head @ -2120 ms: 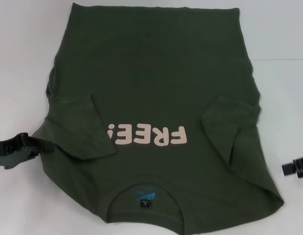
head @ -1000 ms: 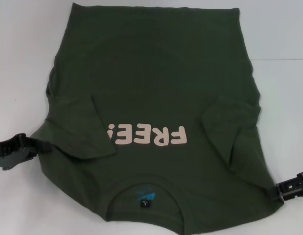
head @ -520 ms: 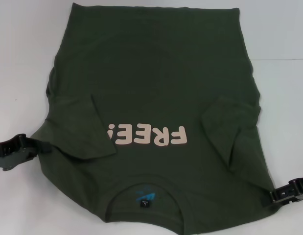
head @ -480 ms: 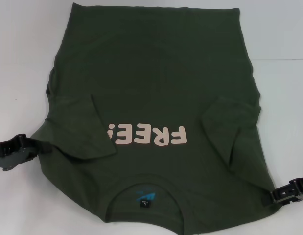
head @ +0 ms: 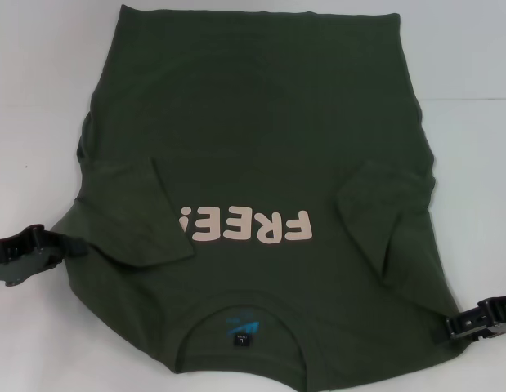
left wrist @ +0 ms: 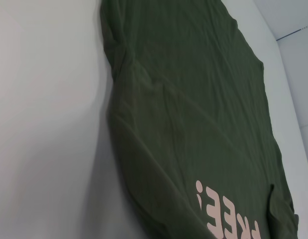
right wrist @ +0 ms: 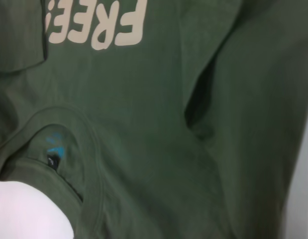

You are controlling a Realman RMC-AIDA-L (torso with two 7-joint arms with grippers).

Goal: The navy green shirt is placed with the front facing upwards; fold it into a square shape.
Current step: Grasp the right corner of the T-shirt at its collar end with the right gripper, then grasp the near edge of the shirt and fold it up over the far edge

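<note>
The navy green shirt (head: 261, 139) lies flat on the white table, front up, with its collar nearest me and both sleeves folded inward. Its pink "FREE!" print (head: 248, 227) reads upside down, and the black neck label (head: 243, 336) sits inside the collar. My left gripper (head: 69, 245) is at the shirt's left shoulder edge, touching the cloth. My right gripper (head: 455, 327) is at the shirt's near right shoulder corner. The shirt also shows in the left wrist view (left wrist: 193, 124) and fills the right wrist view (right wrist: 158, 149), where the label (right wrist: 54, 160) shows too.
The white table (head: 40, 122) surrounds the shirt on the left, right and far sides. A faint seam line (head: 473, 100) crosses the table at the right.
My right gripper has come in from the right edge and moved nearer to me, reaching the shirt's right shoulder corner. My left gripper has stayed almost where it was. The shirt has not moved.
</note>
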